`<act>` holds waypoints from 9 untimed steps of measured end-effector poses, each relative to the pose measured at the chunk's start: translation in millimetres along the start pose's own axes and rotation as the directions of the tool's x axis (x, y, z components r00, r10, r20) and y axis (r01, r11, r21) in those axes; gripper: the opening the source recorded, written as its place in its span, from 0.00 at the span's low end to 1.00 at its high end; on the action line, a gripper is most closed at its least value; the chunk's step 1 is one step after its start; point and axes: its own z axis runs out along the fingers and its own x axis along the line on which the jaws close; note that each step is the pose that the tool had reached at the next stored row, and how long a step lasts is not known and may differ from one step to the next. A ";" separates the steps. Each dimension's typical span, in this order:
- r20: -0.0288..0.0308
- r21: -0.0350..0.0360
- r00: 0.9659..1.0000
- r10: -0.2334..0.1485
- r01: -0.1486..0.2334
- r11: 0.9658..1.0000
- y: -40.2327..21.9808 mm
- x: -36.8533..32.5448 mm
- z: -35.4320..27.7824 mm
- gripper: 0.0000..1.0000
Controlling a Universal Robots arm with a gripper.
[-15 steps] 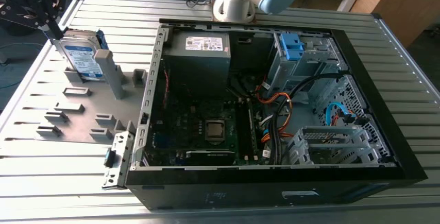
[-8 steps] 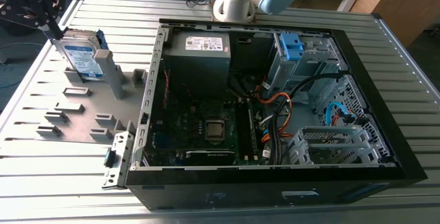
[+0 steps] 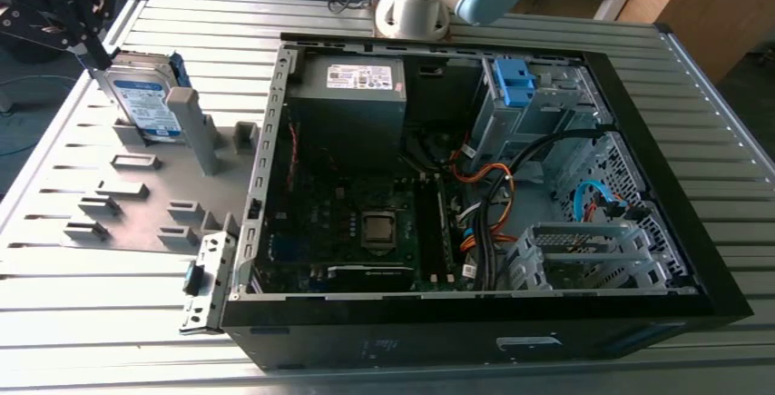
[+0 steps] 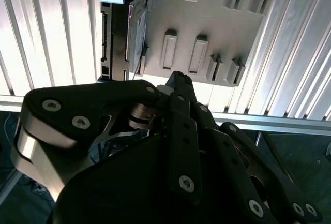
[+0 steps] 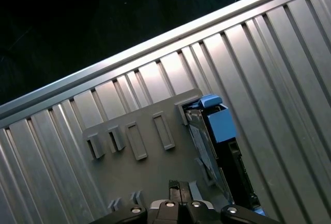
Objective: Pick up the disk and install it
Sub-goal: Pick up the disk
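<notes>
Black end effector [image 3: 91, 48] hangs at the exterior view's far left, just beside the top edge of the disk [image 3: 143, 95]. In both wrist views its tips look pressed together, holding nothing.

Disk stands on edge in a slot of the grey fixture [image 3: 145, 204] on the ribbed bench [image 3: 109, 359], well apart from the PC case [image 3: 727, 295].

Risks as I see them:
- Closed tips can't straddle the drive. A descent like this would likely hit the top edge and tip the drive or jam it in its slot.
- Grey post [image 3: 181, 113] sits just beside the label face, so there's little room for a pad on that side and a clash is possible.
- A grip landing on the blue rails instead of the metal body could flex or slip.
- Inside the case, orange and black cables [image 3: 485, 177] lie loose near the drive bay, between the power supply [image 3: 351, 91] and the bay wall. They could snag on insertion.
- Blue bracket [image 3: 515, 82] sits at the top of the bay, so picking the wrong slot is a risk.
</notes>
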 end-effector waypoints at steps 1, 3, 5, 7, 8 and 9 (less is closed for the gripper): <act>0.000 0.000 1.000 -0.001 0.001 1.000 0.0 0.0 0.0 0.11; 0.000 0.000 1.000 -0.003 0.003 1.000 0.0 0.0 0.0 0.11; 0.000 0.000 1.000 -0.004 0.004 1.000 0.0 0.0 0.0 0.11; 0.000 0.000 1.000 -0.006 0.006 1.000 0.0 0.0 0.0 0.11; 0.000 0.000 1.000 -0.007 0.007 1.000 0.0 0.0 0.0 0.11; 0.000 0.000 1.000 -0.008 0.008 1.000 0.0 0.0 0.0 0.11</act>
